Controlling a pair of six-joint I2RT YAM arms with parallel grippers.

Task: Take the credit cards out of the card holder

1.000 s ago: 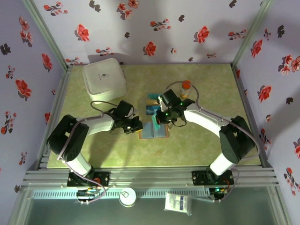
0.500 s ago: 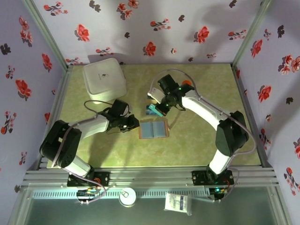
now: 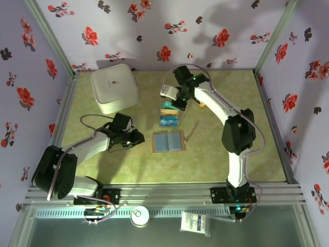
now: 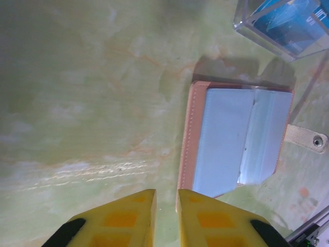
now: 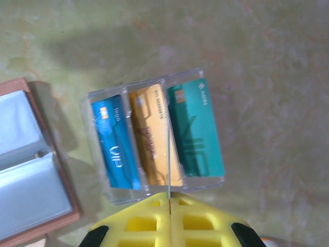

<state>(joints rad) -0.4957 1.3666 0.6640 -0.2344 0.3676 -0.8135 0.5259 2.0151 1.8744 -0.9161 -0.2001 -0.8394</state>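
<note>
**Top and wrist views.** A white tub (image 3: 114, 87) stood at the far left of the green table (image 3: 226, 154). My left gripper (image 4: 166, 198) hung low over bare table just left of the wallet (image 4: 234, 139). Its yellow fingers (image 4: 128, 216) were a narrow slit apart and held nothing. The wallet lay open and flat near the table's middle, blue-grey pockets up, with its strap (image 4: 307, 139) sticking out from one edge. Just beyond the wallet, not touching it, sat a clear box (image 5: 154, 83). It held a blue card (image 5: 115, 146), a yellowish card (image 5: 150, 136) and a teal card (image 5: 195, 134) side by side. My right gripper (image 5: 168, 203) hovered above the box, fingers pressed together, gripping a thin card edge-on.
</note>
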